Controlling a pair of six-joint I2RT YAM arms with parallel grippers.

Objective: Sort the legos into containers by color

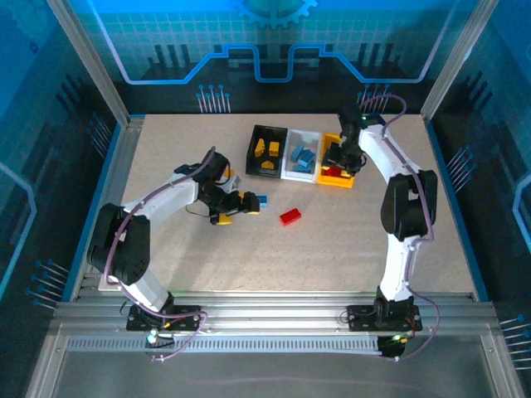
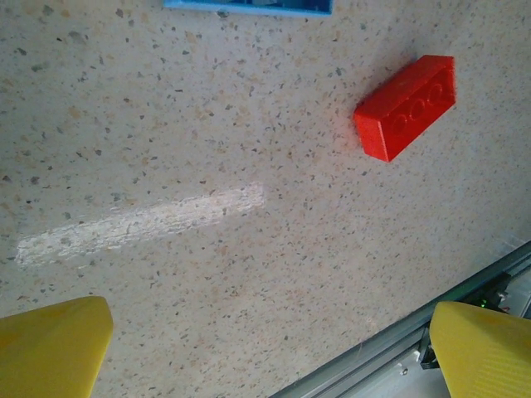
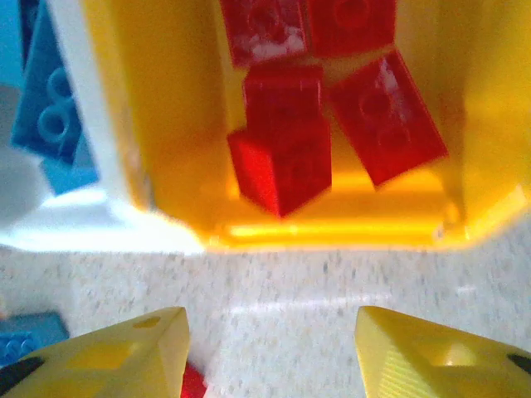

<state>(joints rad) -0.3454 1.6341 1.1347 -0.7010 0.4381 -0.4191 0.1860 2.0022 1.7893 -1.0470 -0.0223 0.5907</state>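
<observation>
Gaping left gripper (image 2: 270,347) near red brick (image 2: 406,106).

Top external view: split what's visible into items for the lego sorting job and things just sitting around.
Job items: black bin, white bin, yellow bin, loose red brick, loose blue brick.

Just there: table, metal frame rails, blue enclosure panels.

Red lego (image 2: 406,106) lies flat, loose, ahead-right of left pincer (image 2: 265,352); blue lego (image 2: 249,5) just ahead of its tips. Yellow bin (image 3: 166,124) w/ red bricks (image 3: 386,116) sits ahead of right pincer (image 3: 270,348), white bin (image 3: 75,224) w/ blue bricks (image 3: 50,116) beside it.
</observation>
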